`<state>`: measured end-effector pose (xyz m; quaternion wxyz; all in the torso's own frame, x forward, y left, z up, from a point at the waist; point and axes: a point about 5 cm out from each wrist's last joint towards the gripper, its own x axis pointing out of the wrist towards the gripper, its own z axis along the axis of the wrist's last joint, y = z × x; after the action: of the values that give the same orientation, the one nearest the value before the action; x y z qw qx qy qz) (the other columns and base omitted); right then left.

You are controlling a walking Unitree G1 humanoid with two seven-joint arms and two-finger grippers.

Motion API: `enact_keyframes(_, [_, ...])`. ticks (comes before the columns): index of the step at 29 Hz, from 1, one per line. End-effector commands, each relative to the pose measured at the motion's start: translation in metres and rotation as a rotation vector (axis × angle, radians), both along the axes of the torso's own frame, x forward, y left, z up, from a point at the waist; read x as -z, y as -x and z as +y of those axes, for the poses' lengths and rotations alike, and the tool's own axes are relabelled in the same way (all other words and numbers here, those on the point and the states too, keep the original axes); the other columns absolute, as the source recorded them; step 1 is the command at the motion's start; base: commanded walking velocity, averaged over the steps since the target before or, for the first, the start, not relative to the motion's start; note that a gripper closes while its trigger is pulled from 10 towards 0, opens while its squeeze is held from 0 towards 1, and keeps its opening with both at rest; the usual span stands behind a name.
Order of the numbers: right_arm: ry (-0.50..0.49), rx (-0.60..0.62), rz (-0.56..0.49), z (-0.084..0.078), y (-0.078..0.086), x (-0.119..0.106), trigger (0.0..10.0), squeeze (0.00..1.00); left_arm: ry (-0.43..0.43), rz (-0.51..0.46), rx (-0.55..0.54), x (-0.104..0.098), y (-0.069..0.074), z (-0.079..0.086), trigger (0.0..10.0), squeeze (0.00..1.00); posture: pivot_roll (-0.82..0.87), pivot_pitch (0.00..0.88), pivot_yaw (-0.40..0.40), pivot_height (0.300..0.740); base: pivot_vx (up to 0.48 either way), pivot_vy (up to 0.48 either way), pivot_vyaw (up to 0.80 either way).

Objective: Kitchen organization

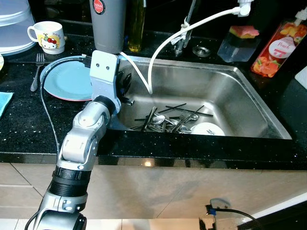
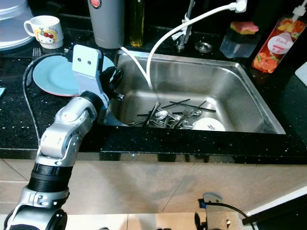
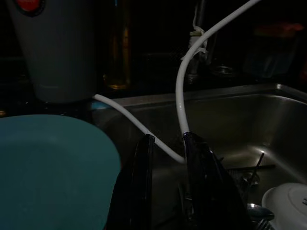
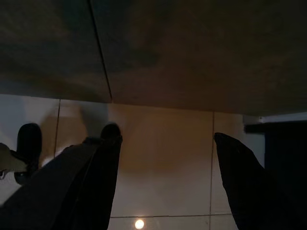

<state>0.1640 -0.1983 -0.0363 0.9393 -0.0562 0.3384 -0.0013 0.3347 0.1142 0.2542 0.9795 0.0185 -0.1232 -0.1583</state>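
A home kitchen — a stainless steel sink basin is set into a speckled black stone surface, with loose cutlery and a white dish lying in it. Around it stand a round light-blue plate, a white cartoon-printed mug, a steel fork and an orange-labelled soap bottle — above a tiled floor.

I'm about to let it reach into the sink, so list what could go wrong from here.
1. The left gripper sits at the sink's left edge, right by the white hose; reaching in could snag it.
2. The blue plate lies beside the wrist; a sideways swing might shove it.
3. Chopsticks and spoons lie tangled beside a white bowl; grabbing one may drag others.
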Motion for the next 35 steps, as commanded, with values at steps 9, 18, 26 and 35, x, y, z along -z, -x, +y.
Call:
enact_keyframes(9, [-0.029,-0.026,-0.017,0.003,-0.011,-0.006,10.0,0.00,-0.002,0.013,0.004,0.007,0.001,-0.003,10.0,0.00,0.14,0.072,-0.103,0.740,0.000,0.000,0.00])
enact_keyframes(18, [-0.039,-0.014,-0.023,0.005,-0.011,-0.007,10.0,0.00,-0.046,0.034,-0.009,0.010,-0.001,-0.002,10.0,0.00,0.15,0.079,-0.106,0.740,0.000,0.000,0.00])
enact_keyframes(26, [-0.048,-0.002,-0.042,0.006,-0.016,-0.009,10.0,0.00,-0.252,0.133,-0.204,0.021,-0.010,0.020,10.0,0.00,0.16,0.074,-0.107,0.740,0.000,0.000,0.00])
enact_keyframes(35, [-0.047,0.001,-0.046,0.006,-0.017,-0.010,10.0,0.00,-0.386,0.064,-0.218,0.018,-0.008,0.020,10.0,0.00,0.16,0.072,-0.109,0.740,0.000,0.000,0.00])
